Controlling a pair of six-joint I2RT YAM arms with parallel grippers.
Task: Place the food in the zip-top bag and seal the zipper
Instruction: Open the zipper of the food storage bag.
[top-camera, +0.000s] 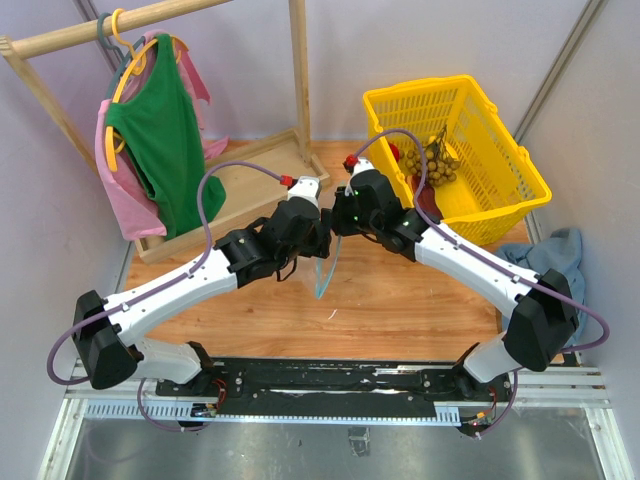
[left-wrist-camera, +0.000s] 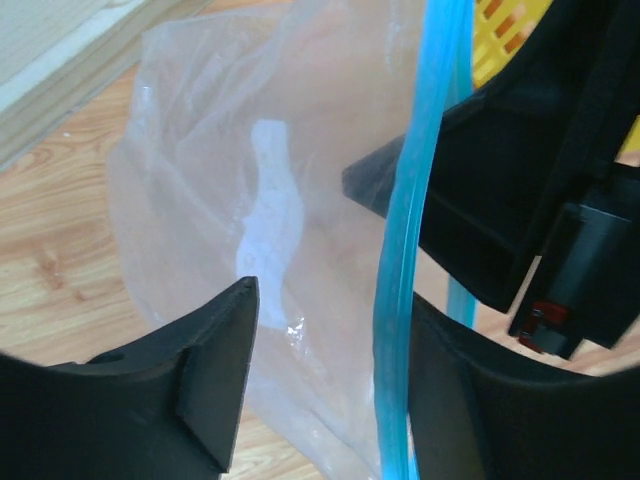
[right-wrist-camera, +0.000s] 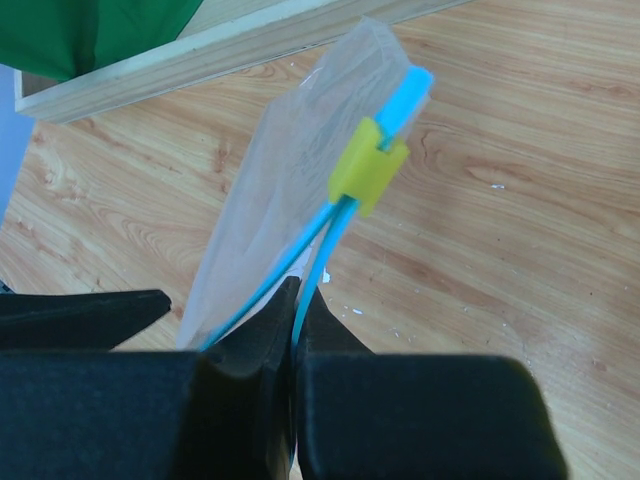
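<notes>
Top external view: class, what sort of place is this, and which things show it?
Probably a robotics test cell, not a home: two robot arms bolted to a metal rail at a wooden tabletop, plain panel walls, and staged props, a yellow basket and a small clothes rack.

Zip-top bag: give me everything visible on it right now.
The zip-top bag is clear, crinkly plastic with a white label and a blue-teal zipper carrying a yellow slider. It is held up over the wooden table, and no food shows inside. The right hand is shut on its zipper edge; the left hand is open, straddling the zipper strip.
</notes>
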